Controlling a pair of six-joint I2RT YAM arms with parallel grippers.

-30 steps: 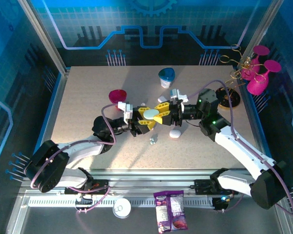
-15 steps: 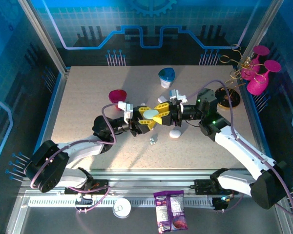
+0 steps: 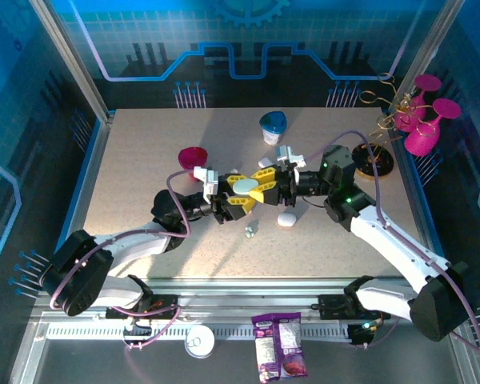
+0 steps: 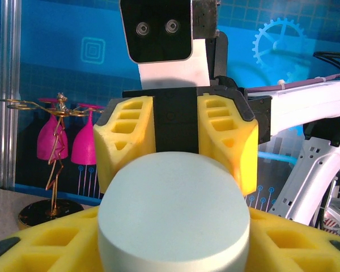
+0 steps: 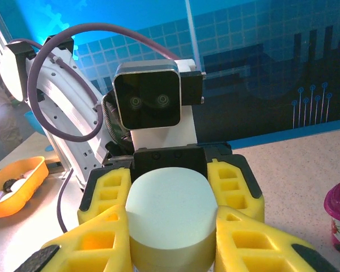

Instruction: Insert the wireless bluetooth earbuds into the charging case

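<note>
left gripper [image 3: 239, 193] part open around green case [image 3: 244, 186], right gripper [image 3: 261, 185] clamped on same case from the opposite side, mid-table, earbuds [image 3: 249, 230] loose on table [image 3: 144, 160] nearer the bases, white case [image 3: 286, 218] near them

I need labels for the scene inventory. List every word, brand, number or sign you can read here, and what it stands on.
None can be read.
On the purple snack bag: print too small and blurred to read.
On the white round lid: a dark mark, too small to read.
On the back wall: gear and circuit drawings, no words.
</note>
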